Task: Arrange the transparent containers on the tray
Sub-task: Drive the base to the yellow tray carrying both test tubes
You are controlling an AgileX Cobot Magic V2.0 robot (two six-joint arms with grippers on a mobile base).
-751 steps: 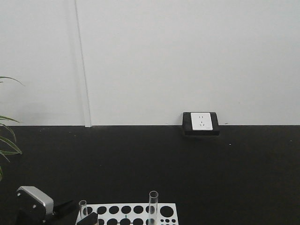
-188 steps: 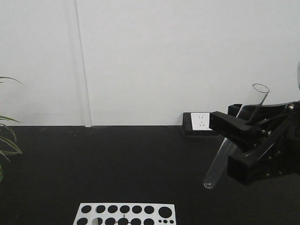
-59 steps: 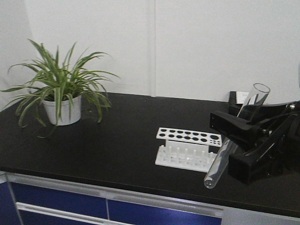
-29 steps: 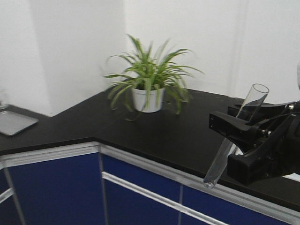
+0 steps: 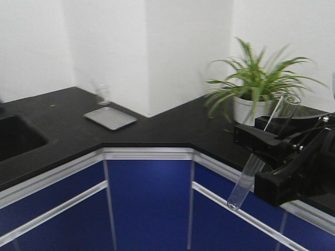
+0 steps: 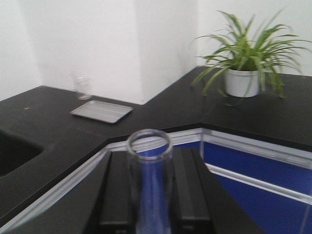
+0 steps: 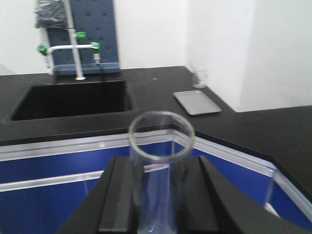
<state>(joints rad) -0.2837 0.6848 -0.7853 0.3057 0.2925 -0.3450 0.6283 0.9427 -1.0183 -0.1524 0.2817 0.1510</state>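
Observation:
Each gripper holds one of the transparent containers. In the front view my right gripper [image 5: 260, 137] is shut on a wide clear test tube [image 5: 250, 175] that slants with its open rim up and its round end low, over the counter's edge. The right wrist view shows that tube [image 7: 158, 187] clamped between the black fingers [image 7: 129, 195] of the right gripper [image 7: 158, 163]. In the left wrist view my left gripper [image 6: 151, 156] is shut on a narrower clear tube [image 6: 149, 195], rim toward the camera. The white rack is out of view.
A black L-shaped counter [image 5: 157, 133] over blue cabinets [image 5: 149, 204] turns a corner ahead. On it lie a flat silver metal pan [image 5: 110, 118], a small glass beaker [image 5: 103, 94] and a potted plant [image 5: 256, 99]. A sink [image 7: 73, 100] with a faucet [image 7: 73, 48] lies to the left.
The view has swung left along the counter: the white rack has left the view, the plant has shifted right, and the silver pan and sink have come in. The right gripper's hold on its tube is unchanged.

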